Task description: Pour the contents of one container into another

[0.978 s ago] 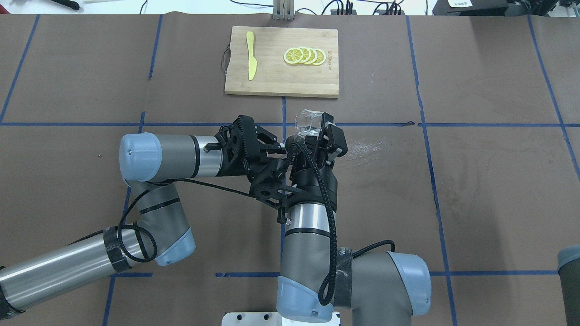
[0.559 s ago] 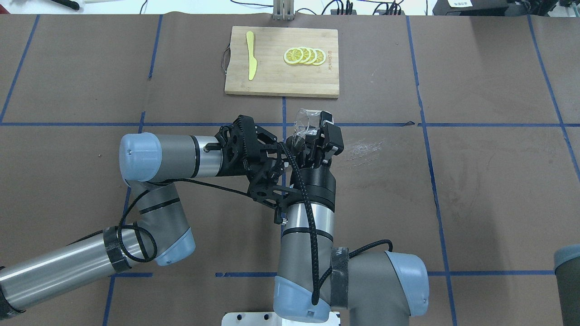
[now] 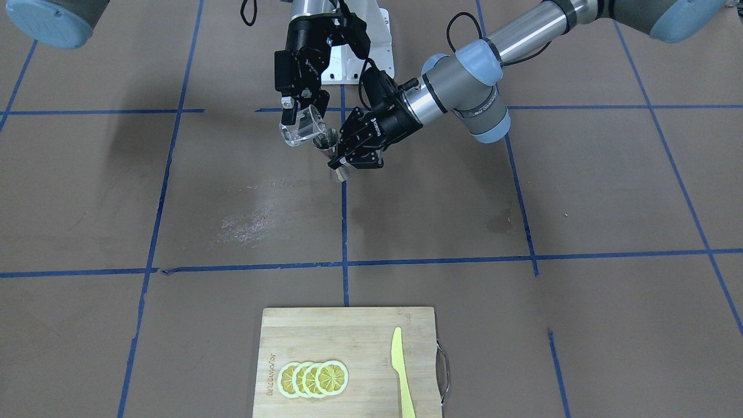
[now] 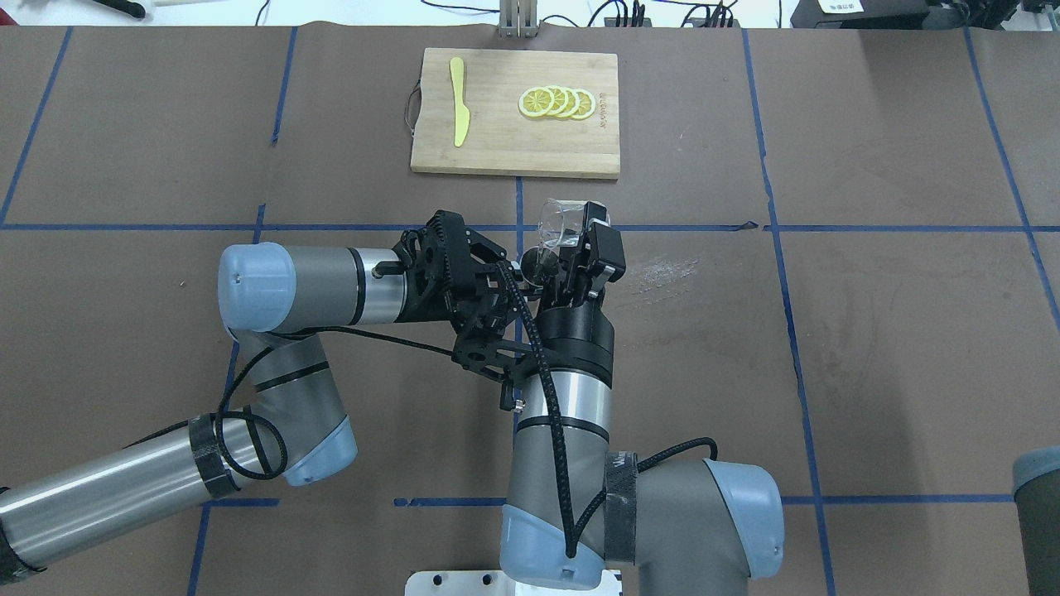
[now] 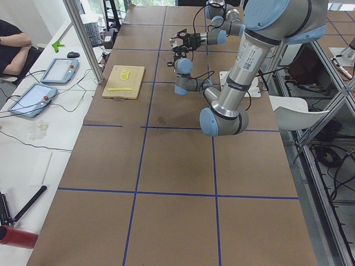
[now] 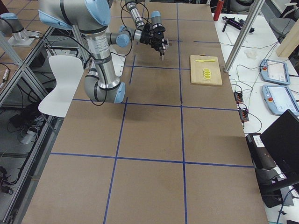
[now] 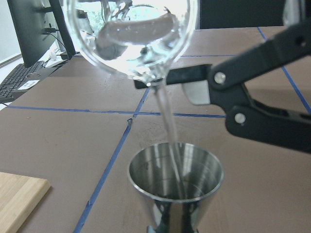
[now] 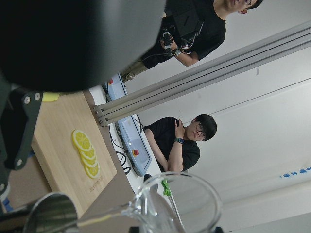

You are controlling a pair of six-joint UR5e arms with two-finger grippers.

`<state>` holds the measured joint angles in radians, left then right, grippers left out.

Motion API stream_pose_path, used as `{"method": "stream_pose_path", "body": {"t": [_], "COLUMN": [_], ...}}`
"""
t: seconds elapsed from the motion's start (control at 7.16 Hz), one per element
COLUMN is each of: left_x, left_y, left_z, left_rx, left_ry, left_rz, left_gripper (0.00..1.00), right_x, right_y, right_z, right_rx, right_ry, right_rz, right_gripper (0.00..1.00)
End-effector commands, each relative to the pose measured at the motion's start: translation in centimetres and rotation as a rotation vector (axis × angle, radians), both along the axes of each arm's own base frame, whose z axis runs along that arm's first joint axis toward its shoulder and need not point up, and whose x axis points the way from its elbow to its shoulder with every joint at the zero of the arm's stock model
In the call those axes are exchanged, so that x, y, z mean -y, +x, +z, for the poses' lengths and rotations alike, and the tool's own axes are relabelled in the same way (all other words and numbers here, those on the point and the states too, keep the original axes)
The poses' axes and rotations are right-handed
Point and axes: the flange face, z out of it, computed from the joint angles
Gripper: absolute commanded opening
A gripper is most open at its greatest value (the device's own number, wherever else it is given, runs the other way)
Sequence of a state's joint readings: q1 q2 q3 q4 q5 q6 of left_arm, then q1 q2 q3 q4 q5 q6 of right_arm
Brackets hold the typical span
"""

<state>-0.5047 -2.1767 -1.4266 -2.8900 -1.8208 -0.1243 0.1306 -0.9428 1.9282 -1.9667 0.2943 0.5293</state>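
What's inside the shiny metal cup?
A thin stream of clear liquid falls from the tilted glass cup into the metal jigger. The jigger's shiny inner wall shows, but reflections hide how much has pooled at the bottom.

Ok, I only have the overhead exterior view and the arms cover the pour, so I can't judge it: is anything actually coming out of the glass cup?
Observer: Yes. The left wrist view shows a thin stream running from the spout of the glass cup and landing inside the mouth of the jigger, not over its rim.
Operator: Is the cup about empty, then?
Observer: No. The same view shows clear liquid pooled in the cup's lowered side, behind the spout.
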Motion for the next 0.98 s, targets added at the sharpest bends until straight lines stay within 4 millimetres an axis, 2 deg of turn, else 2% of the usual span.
{"method": "stream_pose_path", "body": {"t": [0.0, 0.84], "left_x": [0.0, -0.08], "left_y": [0.0, 0.06], "left_z": [0.0, 0.0], "left_rx": [0.0, 0.0], "left_ry": [0.0, 0.0], "left_rz": [0.0, 0.002], "left_gripper": [0.0, 0.0], "right_x": [0.01, 0.1], "right_y": [0.01, 0.17], "right_z": [0.04, -0.08], "right_rx": [-0.027, -0.092], "right_ry": [0.006, 0.017], "right_rz": [-0.001, -0.009], "right_gripper": [0.0, 0.0]}}
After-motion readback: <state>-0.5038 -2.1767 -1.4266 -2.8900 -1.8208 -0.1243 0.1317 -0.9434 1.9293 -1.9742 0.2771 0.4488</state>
